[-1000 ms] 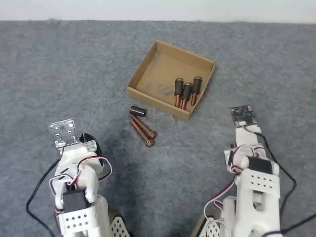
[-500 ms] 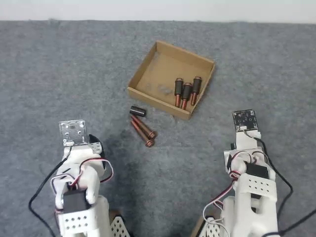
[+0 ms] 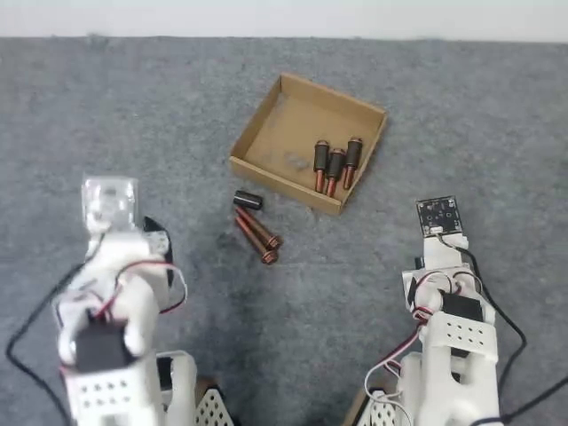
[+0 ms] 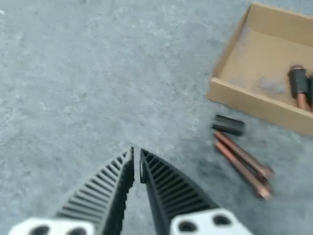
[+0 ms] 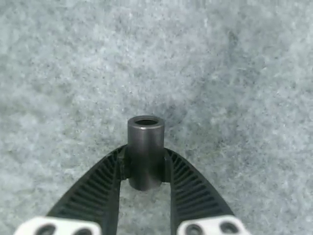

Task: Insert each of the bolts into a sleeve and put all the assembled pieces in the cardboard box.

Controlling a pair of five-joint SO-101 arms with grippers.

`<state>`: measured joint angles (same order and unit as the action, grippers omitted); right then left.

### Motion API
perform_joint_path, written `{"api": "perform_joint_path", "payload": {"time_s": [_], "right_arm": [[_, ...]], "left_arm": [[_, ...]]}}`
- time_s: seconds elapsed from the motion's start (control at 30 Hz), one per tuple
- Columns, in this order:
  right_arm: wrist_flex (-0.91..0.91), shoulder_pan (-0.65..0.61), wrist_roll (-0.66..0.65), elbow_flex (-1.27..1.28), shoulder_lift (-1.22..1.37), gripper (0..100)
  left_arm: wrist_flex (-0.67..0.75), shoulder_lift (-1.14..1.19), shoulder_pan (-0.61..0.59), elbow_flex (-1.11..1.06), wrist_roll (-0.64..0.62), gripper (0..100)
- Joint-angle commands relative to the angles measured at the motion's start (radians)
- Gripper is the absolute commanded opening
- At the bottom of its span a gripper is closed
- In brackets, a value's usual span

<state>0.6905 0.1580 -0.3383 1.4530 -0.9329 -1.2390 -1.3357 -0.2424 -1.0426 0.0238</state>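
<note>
Parts count, everything in view:
1 cardboard box (image 3: 282,182); 3 assembled pieces (image 3: 320,166) (image 3: 335,171) (image 3: 352,161) inside it; 2 loose bolts (image 3: 260,229) (image 3: 255,241); 2 empty sleeves (image 3: 248,200) (image 5: 145,152); 2 arms (image 3: 111,302) (image 3: 448,311)

Parts ahead of the jaws, box beyond.
A held sleeve (image 5: 145,132) sat upright between the right gripper's (image 5: 145,154) jaws. Ahead and rightward of the left gripper's (image 4: 137,152) jaws lay a loose sleeve (image 4: 228,125), with two bolts (image 4: 242,161) just beside it on the nearer side. The cardboard box (image 4: 254,105) lay beyond, with three assembled pieces (image 3: 335,164) inside.
</note>
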Motion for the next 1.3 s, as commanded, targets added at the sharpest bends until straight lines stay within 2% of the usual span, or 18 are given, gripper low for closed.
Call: {"api": "perform_joint_path", "payload": {"time_s": [0.0, 0.23, 0.4, 0.8, 0.93, 1.27], "right_arm": [[-0.018, 0.013, -0.021, -0.003, -0.031, 0.9], [-0.018, 0.012, -0.021, -0.003, -0.031, 0.9], [-0.018, 0.012, -0.023, -0.003, -0.031, 0.9], [-0.025, 0.012, -0.023, -0.003, -0.031, 0.9], [-0.025, 0.012, -0.023, -0.003, -0.031, 0.9], [-0.027, 0.012, -0.025, -0.003, -0.031, 0.9]], "left_arm": [[-0.052, 0.272, 0.089, 0.202, 0.012, 3], [-0.048, 0.6, 0.273, 0.311, 0.014, 3], [0.077, 0.813, 0.367, 0.332, 0.009, 3], [0.422, 1.186, 0.459, 0.326, 0.008, 3], [0.517, 1.312, 0.451, 0.334, 0.008, 2], [0.459, 1.421, 0.45, 0.458, 0.012, 3]]}}
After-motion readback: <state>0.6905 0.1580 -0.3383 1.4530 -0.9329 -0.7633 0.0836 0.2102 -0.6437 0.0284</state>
